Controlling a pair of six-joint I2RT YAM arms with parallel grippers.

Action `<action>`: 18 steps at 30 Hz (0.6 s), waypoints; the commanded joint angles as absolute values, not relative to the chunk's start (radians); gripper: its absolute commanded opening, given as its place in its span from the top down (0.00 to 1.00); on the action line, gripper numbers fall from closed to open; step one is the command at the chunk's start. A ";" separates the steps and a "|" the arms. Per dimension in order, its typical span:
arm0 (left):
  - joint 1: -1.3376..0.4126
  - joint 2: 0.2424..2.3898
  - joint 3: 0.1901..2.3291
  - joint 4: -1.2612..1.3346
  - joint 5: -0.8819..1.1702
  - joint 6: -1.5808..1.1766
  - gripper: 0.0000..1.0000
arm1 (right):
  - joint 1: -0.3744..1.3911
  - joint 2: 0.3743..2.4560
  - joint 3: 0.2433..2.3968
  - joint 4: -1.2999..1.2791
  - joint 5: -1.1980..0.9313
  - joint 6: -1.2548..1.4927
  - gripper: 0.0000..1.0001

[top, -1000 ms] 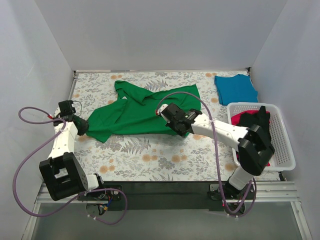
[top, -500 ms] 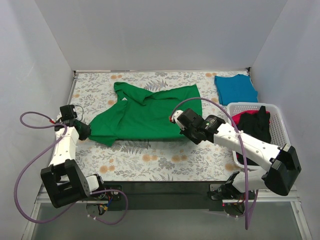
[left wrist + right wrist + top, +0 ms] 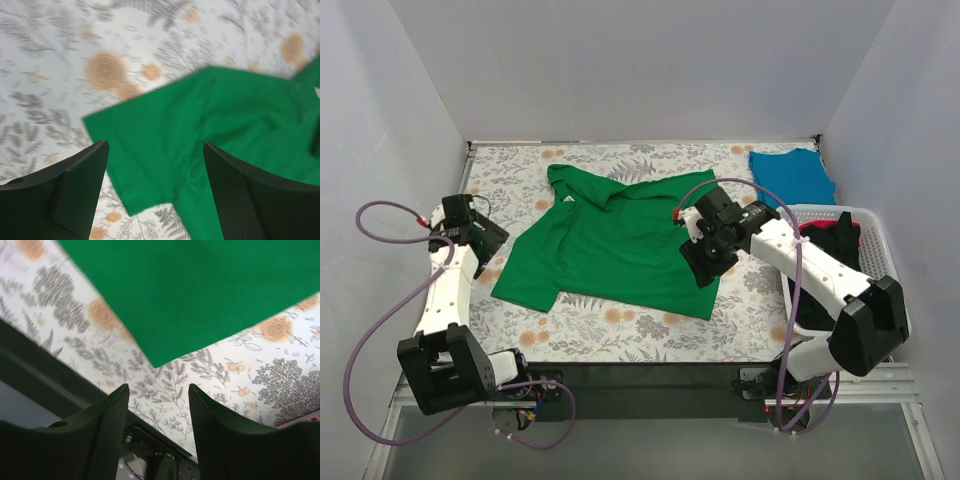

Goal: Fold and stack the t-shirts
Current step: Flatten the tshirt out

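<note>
Green t-shirt (image 3: pixel 610 245) lay spread flat mid-tabletop, hem corner toward the near edge. Left jaws and right jaws both stood spread, holding nothing. Fabric looked light, limp, wrinkle-prone; I'd pinch hem corners or shoulders, not the middle.

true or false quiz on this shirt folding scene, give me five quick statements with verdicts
1. The bright green fabric t-shirt lies spread on the floral-patterned table. True.
2. The teal-blue t-shirt sits inside the white slotted plastic basket. False: it lies on the table, beyond the basket.
3. The left gripper is clamped on a green sleeve. False: it is open, the sleeve lying free below.
4. A black garment lies in the basket. True.
5. The right gripper holds the green shirt's corner. False: it is open and empty, above that corner.
</note>
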State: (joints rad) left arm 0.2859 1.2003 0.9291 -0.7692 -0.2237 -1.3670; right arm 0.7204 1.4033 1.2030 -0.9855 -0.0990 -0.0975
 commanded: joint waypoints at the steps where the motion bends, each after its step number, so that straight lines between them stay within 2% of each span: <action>1: 0.171 1.268 0.982 -0.703 -0.077 -1.333 0.25 | 0.571 1.445 1.183 -0.849 -0.163 0.021 0.43; 5: -0.045 1.385 1.003 -0.629 -0.035 -1.380 0.26 | 0.477 1.515 1.158 -0.660 -0.140 0.098 0.44; 6: -0.063 1.408 1.006 -0.617 -0.022 -1.390 0.29 | 0.463 1.552 1.154 -0.625 -0.130 0.115 0.43; 9: -0.095 1.489 1.028 -0.571 -0.014 -1.394 0.38 | 0.411 1.639 1.155 -0.514 -0.117 0.176 0.44; 18: -0.106 1.710 1.104 -0.489 -0.005 -1.403 0.51 | 0.361 1.893 1.259 -0.393 -0.104 0.213 0.44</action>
State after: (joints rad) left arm -0.1070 1.6897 1.0641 -0.5381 -0.0174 -1.3838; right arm 0.3721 1.8431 1.2018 -0.4988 -0.1131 0.1886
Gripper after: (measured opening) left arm 0.507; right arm 0.557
